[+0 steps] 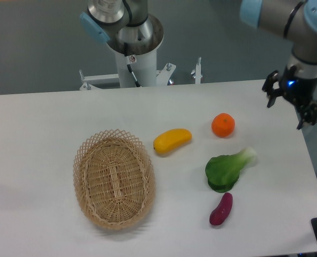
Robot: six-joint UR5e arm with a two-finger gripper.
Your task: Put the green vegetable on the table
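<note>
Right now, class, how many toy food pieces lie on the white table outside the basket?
4. The yellow mango lies right of the basket, the orange beyond it, the green vegetable nearer the right edge, the purple eggplant just below it. None looks hidden.

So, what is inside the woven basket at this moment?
The basket looks empty: only its woven floor and walls show, and nothing covers them. The green vegetable lies outside it on the table, as do the yellow fruit, orange and purple piece.
</note>
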